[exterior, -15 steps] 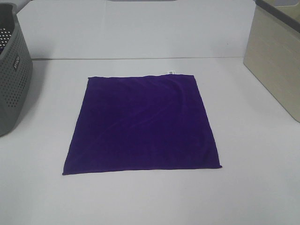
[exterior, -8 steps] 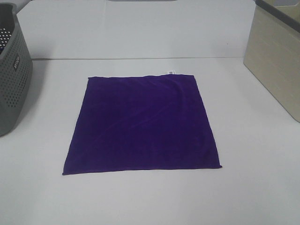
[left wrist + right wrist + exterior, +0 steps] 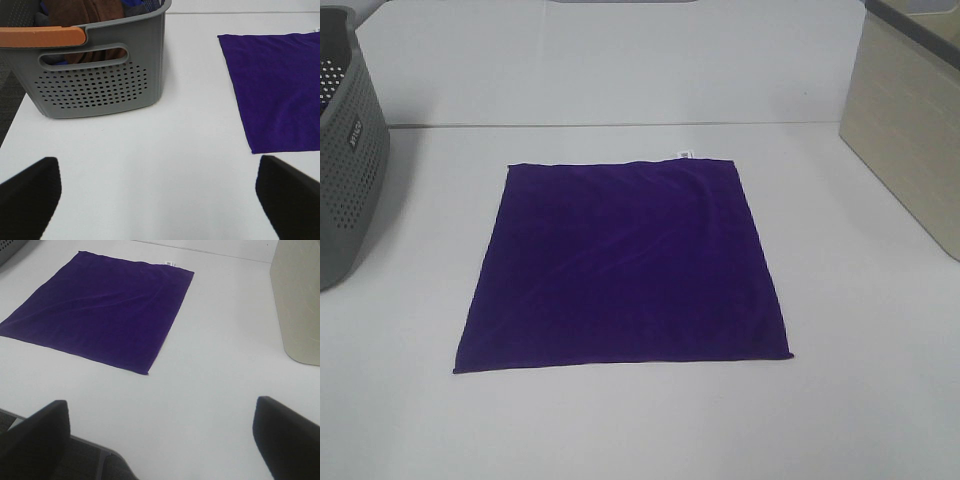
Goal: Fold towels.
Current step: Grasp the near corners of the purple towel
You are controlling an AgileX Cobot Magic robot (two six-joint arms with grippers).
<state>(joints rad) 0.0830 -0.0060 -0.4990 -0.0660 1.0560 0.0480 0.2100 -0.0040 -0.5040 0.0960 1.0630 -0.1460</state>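
Note:
The deep purple towel lies flat and unfolded in the middle of the white table, its small white tag on the far edge. It also shows in the left wrist view and in the right wrist view. My left gripper is open and empty over bare table, short of the towel's near left corner. My right gripper is open and empty at the table's front edge, short of the towel's near right corner. Neither gripper shows in the exterior high view.
A grey perforated basket with an orange handle stands at the left and holds brown and blue cloths. A beige bin stands at the right. Another white tabletop lies behind the table.

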